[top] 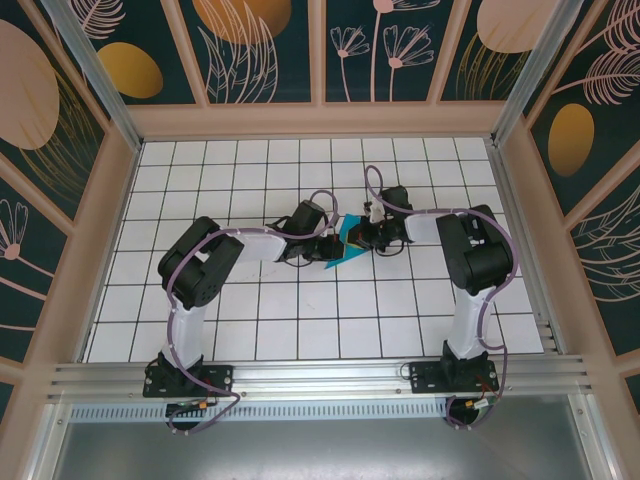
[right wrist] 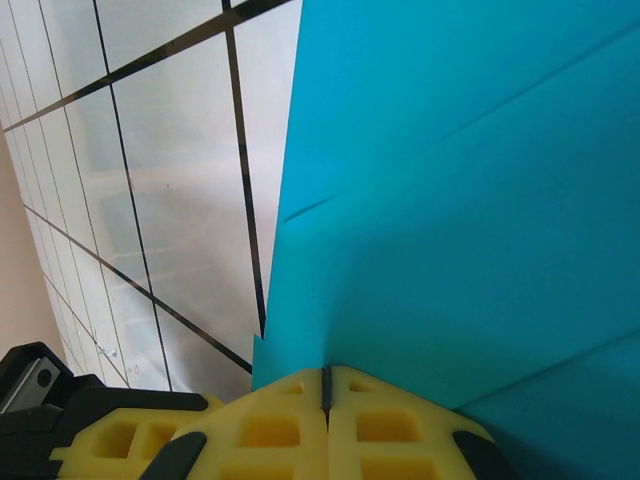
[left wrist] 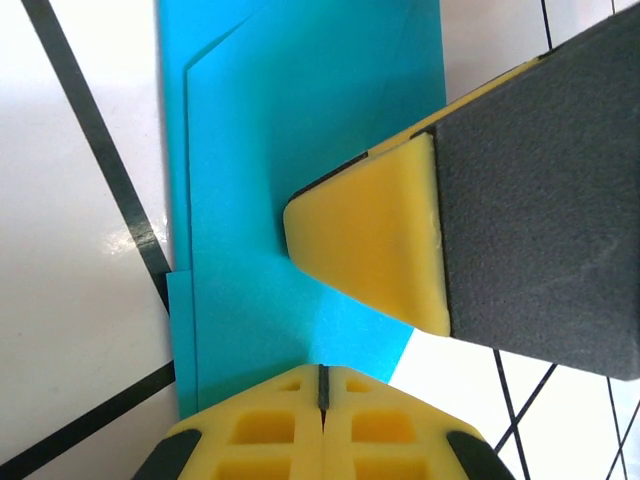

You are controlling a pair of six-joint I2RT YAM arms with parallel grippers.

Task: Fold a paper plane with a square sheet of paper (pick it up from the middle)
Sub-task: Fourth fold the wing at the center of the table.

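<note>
Reaching in from the left side of the white tabletop (top: 300, 320) with its black grid lines, the left arm's black and yellow two-finger gripper (top: 322, 250) meets the right arm's gripper near the middle of the surface, somewhat toward the far side. The top view does not show whether the paper lies on the tabletop or is raised off it. In the left wrist view the left gripper (left wrist: 322, 392) has its yellow fingertips pressed together with only a thin seam between them, clamped on the near edge of the thin bright teal-blue sheet of paper (left wrist: 260, 150). The paper is already folded. Stepped edges of overlapping layers run along its left side, and a slanted crease crosses its far part.

Seen from above, the teal-blue paper (top: 345, 248) sits between the two grippers as a small angular shape, with a pointed corner toward the near left.

To the right, the right gripper (top: 368, 238) comes in from the opposite side. One of its fingers (left wrist: 365, 235), a yellow wedge backed by a dark grey pad, lies on top of the paper in the left wrist view. In the right wrist view the right gripper (right wrist: 325, 388) is likewise pinched tight on the paper (right wrist: 480, 200), its yellow tips touching. Creased layers fan out above it, and the gridded tabletop shows to the left.
</note>
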